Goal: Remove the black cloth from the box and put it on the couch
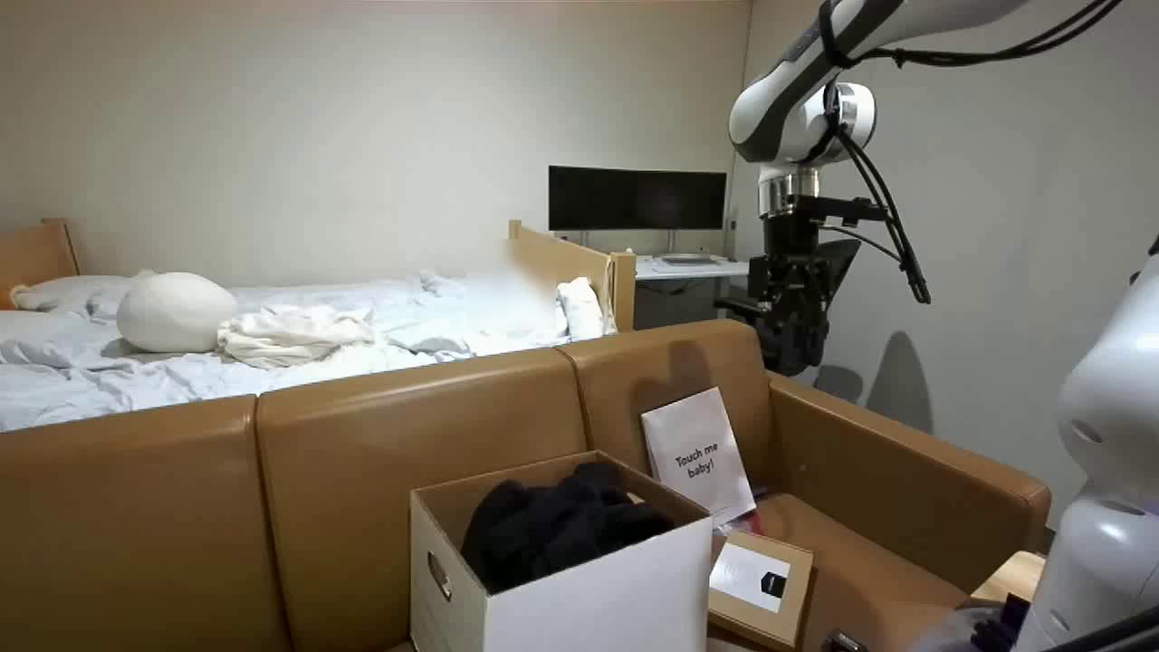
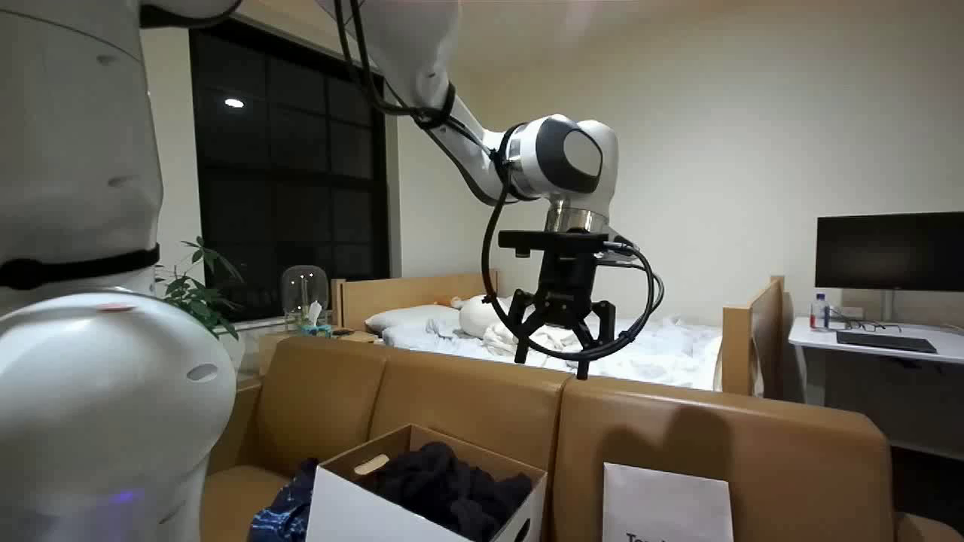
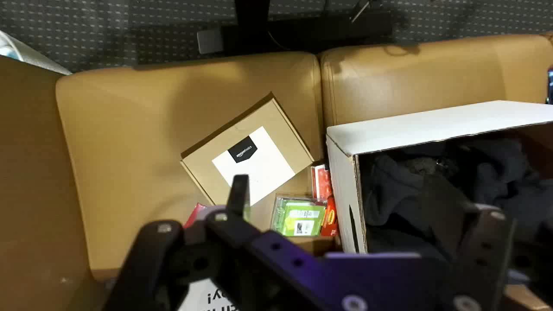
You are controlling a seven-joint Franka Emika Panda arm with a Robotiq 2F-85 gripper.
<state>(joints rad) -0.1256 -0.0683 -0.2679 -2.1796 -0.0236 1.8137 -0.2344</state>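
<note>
Wrist view: cloth (image 3: 393, 185) in box (image 3: 410, 129), jaws spread

In both exterior views the black cloth lies bunched inside the box, which stands on the couch (image 1: 407, 389). The jaws hang above the couch, wide apart and holding nothing. A carton (image 3: 250, 157) lies beside the box.

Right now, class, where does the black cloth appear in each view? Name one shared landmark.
In an exterior view: black cloth, low, near the middle.
In an exterior view: black cloth, bottom, slightly left of centre.
In the wrist view: black cloth, right side.
Shared landmark: white box holding it.
</note>
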